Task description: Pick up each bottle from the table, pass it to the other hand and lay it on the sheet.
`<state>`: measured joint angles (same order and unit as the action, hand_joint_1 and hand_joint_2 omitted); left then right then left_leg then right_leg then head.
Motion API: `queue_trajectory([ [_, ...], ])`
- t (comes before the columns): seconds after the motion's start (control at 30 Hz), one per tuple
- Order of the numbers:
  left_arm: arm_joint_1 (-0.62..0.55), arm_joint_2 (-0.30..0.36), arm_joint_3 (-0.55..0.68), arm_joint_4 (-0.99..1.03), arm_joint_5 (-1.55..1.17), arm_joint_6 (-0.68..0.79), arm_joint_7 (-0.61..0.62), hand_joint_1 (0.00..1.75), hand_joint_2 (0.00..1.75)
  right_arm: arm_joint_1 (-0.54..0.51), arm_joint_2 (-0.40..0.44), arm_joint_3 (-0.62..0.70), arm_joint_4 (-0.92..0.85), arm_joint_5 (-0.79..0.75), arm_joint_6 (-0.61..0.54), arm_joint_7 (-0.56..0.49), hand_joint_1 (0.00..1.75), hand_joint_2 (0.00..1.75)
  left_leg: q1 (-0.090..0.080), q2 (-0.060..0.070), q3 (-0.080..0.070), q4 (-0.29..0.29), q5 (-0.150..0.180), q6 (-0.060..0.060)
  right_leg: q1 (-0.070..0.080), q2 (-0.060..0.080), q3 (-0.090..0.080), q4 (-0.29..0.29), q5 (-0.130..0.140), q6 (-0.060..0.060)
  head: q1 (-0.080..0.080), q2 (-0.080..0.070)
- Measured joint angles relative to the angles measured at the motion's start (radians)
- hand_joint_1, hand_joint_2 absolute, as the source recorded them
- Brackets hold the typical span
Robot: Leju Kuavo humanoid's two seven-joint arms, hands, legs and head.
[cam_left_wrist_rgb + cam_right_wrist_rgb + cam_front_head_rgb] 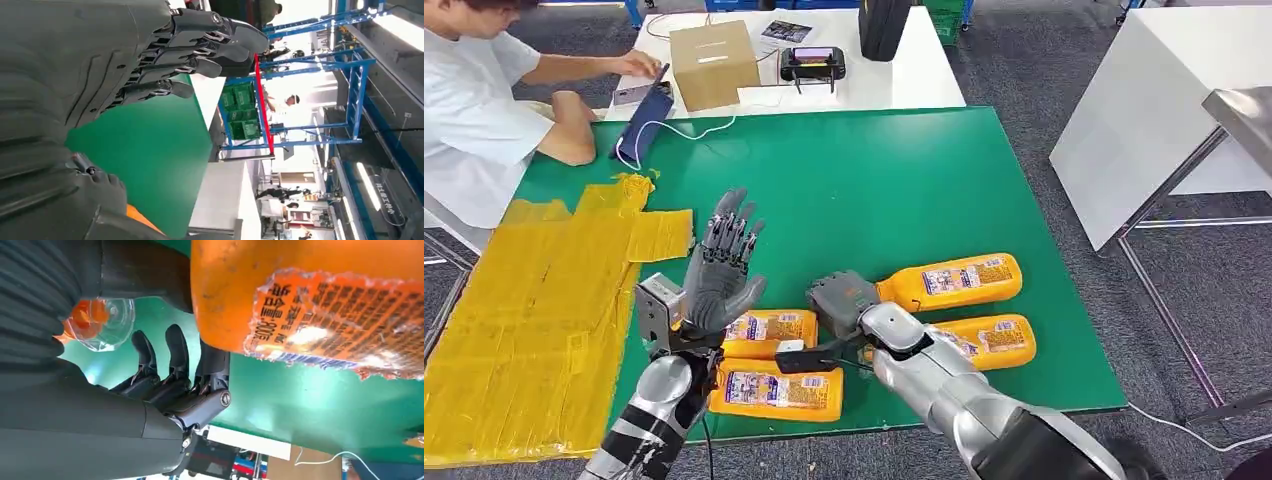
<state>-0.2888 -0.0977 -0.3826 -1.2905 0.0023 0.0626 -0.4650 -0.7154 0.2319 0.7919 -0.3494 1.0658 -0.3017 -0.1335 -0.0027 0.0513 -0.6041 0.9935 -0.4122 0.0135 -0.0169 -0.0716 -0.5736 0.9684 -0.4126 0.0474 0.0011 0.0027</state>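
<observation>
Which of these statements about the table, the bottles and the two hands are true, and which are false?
1. Four orange bottles lie on the green table. True.
2. The left hand holds a bottle. False: it is raised above the table with its fingers spread and holds nothing.
3. The right hand is at the cap end of the upper right bottle. True.
4. One bottle already lies on the yellow sheet. False: all four are on the green surface, beside the sheet.
5. A cardboard box stands on the white table beyond the green one. True.
</observation>
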Motion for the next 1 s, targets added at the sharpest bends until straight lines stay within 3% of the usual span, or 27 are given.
queue_trajectory([
  [0.03,0.000,0.000,0.000,0.001,0.000,0.000,0.000,0.00,1.75,0.000,0.000,0.001,0.000,0.003,0.000,0.002,1.22,1.75,0.000,0.000,0.000,0.000,0.000,0.000,0.000,0.000,0.000,0.000,0.000,0.000,0.000,0.000],
  [0.07,0.000,0.000,0.000,0.002,0.000,0.000,0.000,0.00,1.75,0.000,0.001,0.001,0.001,0.005,0.000,0.003,0.98,1.75,0.000,0.000,0.000,0.000,0.000,0.000,0.000,0.000,0.000,0.000,0.000,0.000,0.000,0.000],
  [0.13,0.001,0.000,0.000,0.002,0.000,0.000,-0.001,0.00,1.75,0.000,0.002,0.004,0.001,0.008,0.000,0.010,0.12,1.75,0.000,0.000,0.000,0.000,0.000,0.000,0.000,0.000,0.000,0.000,0.000,0.000,0.000,0.000],
  [0.17,0.001,0.000,0.000,0.002,0.000,0.000,-0.001,0.00,1.75,0.000,0.003,0.006,0.001,0.009,0.000,0.015,0.00,1.75,0.000,0.000,0.000,0.000,0.000,0.000,0.000,0.000,0.000,0.000,0.000,0.000,0.000,0.000],
  [0.7,0.040,-0.001,0.008,0.000,-0.045,0.003,0.030,0.00,1.75,-0.008,0.062,0.024,-0.017,0.087,0.055,0.227,0.00,1.75,0.000,0.000,0.000,0.000,0.000,0.000,0.000,0.000,0.000,0.000,0.000,0.000,0.000,0.000],
  [1.0,0.136,-0.001,0.090,-0.077,-0.119,0.014,0.065,0.00,1.75,0.024,0.047,0.052,-0.171,0.306,0.049,0.451,0.00,1.75,0.000,0.000,0.000,0.000,0.000,0.000,0.000,0.000,0.000,0.000,0.000,0.000,0.000,0.000],
])
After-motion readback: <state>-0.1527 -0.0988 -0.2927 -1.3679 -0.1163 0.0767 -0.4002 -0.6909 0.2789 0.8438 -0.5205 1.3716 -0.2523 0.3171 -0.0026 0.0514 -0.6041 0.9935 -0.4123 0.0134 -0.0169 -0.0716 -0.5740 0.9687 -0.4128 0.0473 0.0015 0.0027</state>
